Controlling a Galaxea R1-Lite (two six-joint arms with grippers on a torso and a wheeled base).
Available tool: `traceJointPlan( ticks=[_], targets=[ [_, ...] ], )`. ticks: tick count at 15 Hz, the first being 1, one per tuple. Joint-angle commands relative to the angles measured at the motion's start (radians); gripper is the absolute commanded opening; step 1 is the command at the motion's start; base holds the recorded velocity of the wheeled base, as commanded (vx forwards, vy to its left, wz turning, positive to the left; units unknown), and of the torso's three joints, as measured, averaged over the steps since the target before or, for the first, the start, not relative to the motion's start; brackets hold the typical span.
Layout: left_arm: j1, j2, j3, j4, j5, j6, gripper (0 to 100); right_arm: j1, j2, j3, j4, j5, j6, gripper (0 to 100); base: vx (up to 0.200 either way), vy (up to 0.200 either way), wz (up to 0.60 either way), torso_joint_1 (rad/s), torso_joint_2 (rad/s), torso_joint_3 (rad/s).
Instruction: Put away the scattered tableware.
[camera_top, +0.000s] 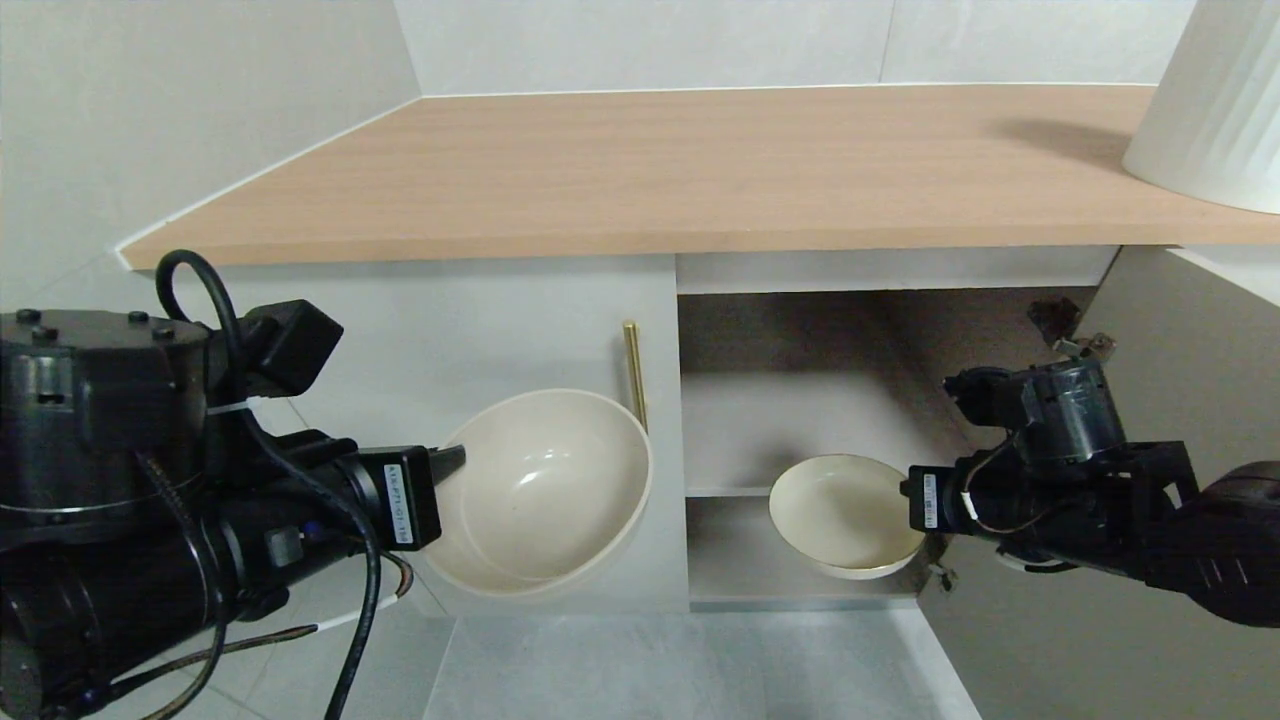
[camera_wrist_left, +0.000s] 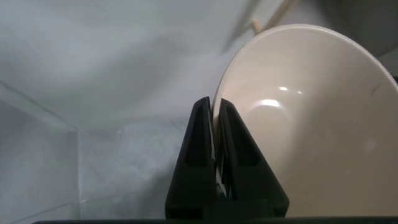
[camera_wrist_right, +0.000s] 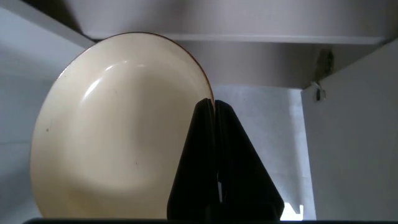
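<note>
Directly behind large bowl (camera_top: 545, 490), closed door (camera_top: 450, 330)

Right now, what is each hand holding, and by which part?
Left hand pinches the large bowl by its rim; right hand pinches the smaller dish by its rim.

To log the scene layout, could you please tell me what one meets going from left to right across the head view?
Left gripper → large cream bowl → smaller cream bowl before the open cabinet → right gripper → white ribbed container on the countertop.
</note>
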Motion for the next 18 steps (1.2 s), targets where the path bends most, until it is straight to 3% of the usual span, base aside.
traceJointPlan(
  ticks=[1, 5, 18],
  targets=[
    [0.001, -0.01, 0.003, 0.0, -0.007, 0.0, 0, 0.002, 0.091, -0.032, -0.036, -0.007, 0.039, 0, 0.0, 0.0, 0.0, 0.0, 0.0, 0.0],
    [-0.001, -0.008, 0.003, 0.0, -0.007, 0.0, 0, -0.02, 0.32, -0.099, -0.252, -0.115, 0.078, 0, 0.0, 0.0, 0.0, 0.0, 0.0, 0.0],
    [0.001, 0.015, 0.001, 0.0, -0.007, 0.0, 0, -0.106, 0.532, -0.338, -0.3, -0.177, 0.08, 0, 0.0, 0.0, 0.0, 0.0, 0.0, 0.0]
  ],
)
